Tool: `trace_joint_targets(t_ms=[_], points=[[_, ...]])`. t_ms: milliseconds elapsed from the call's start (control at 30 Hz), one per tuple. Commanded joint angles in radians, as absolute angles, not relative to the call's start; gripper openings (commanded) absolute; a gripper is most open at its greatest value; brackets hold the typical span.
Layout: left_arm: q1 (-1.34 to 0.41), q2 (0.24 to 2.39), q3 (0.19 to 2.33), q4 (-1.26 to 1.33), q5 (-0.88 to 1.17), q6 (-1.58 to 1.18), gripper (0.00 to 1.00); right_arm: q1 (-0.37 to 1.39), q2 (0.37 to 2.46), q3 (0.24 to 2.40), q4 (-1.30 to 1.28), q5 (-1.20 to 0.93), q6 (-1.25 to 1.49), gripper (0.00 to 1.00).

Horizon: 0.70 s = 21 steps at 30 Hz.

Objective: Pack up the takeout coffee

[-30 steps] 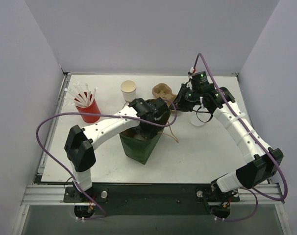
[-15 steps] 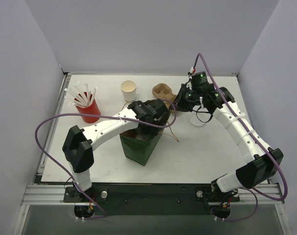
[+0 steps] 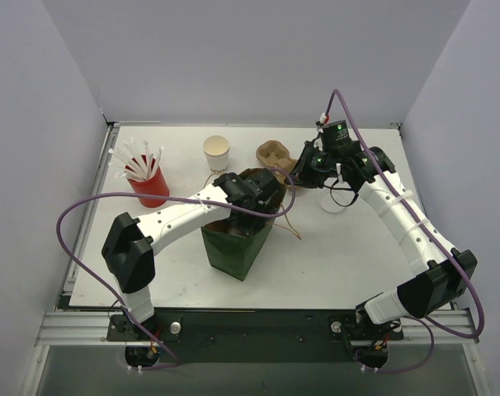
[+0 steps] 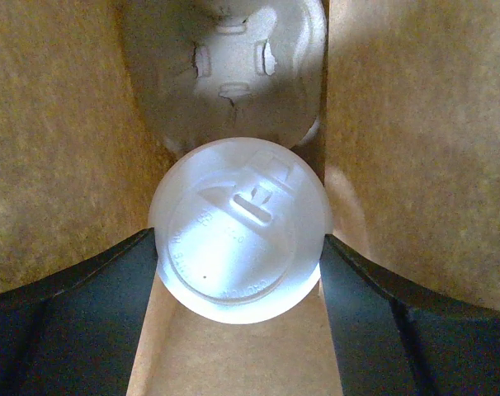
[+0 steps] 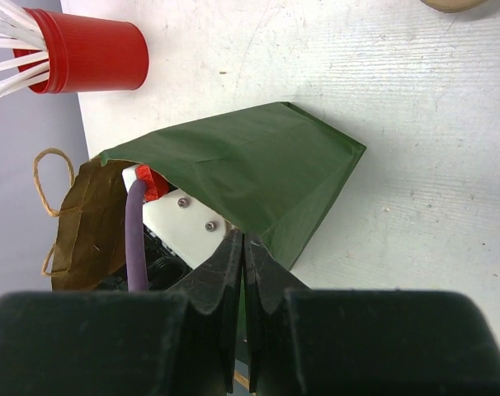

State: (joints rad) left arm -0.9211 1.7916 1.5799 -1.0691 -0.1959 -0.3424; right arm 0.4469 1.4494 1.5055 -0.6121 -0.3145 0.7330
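A small white paper cup with a cream rim stands open on the table behind the green paper bag (image 3: 233, 247). My left gripper (image 3: 248, 214) is down inside the bag. In the left wrist view it (image 4: 238, 244) is shut on the takeout coffee, a white-lidded cup (image 4: 233, 247), with one finger on each side of the lid. An empty socket of a pulp cup carrier lies deeper in the bag. My right gripper (image 3: 298, 176) is shut on the bag's rim, and in the right wrist view (image 5: 244, 244) it pinches the green paper (image 5: 250, 165).
The brown pulp carrier (image 3: 274, 154) sits behind the bag. The red cup of white straws (image 3: 148, 183) stands at the left and also shows in the right wrist view (image 5: 89, 54). A white round thing (image 3: 332, 203) lies partly under the right arm. The bag's twine handle (image 3: 293, 224) hangs to the right.
My left arm has shifted slightly left and its wrist has sunk a little deeper into the bag. My right gripper has stayed on the bag's rim.
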Motion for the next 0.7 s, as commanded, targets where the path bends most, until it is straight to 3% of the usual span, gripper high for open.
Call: trace_joint_targets(t_ms=[0,667], points=[[-0.916,1.815,1.523,-1.152,-0.184,-0.361,0.32,0.449,1.422,1.516,-0.589,-0.305,0.738,0.0],[-0.917,1.801,1.474,-1.144,-0.182,-0.359,0.31,0.453,1.417,1.522,-0.595,-0.29,0.733,0.0]])
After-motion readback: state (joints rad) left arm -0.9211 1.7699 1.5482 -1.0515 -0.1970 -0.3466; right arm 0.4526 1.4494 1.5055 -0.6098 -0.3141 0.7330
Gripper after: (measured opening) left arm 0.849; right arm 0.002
